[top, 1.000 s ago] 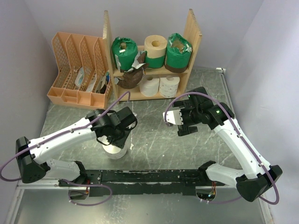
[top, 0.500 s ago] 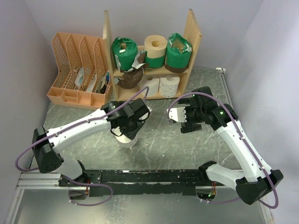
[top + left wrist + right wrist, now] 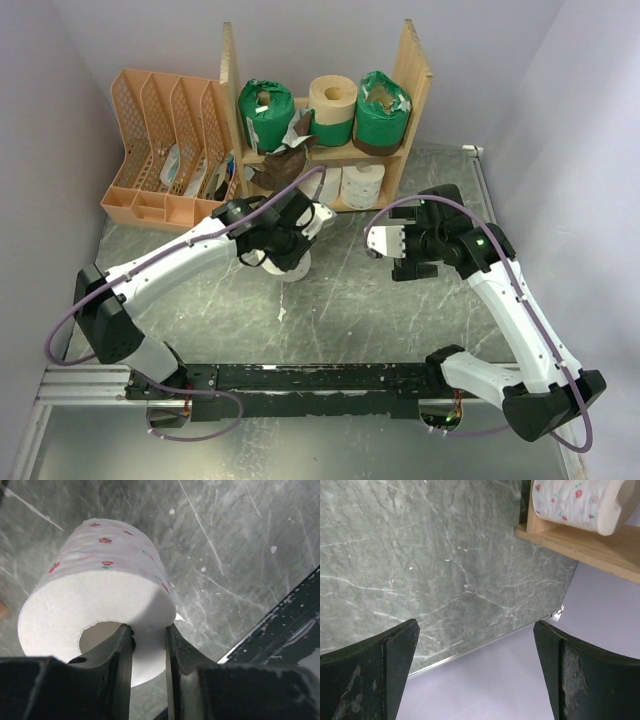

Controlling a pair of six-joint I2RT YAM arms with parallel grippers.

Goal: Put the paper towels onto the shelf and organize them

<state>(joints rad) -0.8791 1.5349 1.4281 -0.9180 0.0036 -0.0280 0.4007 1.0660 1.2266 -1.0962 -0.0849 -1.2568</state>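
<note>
Carrying a white flower-printed roll [image 3: 100, 575], the left arm [image 3: 170, 268] has moved a short way over the table [image 3: 340, 300] toward the shelf [image 3: 416, 70], so placing looks close. Its jaws pinch the roll's wall, one finger inside the core. The right arm [image 3: 520, 300] holds its jaws wide apart, empty. The upper board carries green-wrapped rolls [image 3: 264, 112] and a cream roll [image 3: 331, 93]. Below lie two white rolls [image 3: 362, 180] and what may be a brown-wrapped roll [image 3: 280, 165].
</note>
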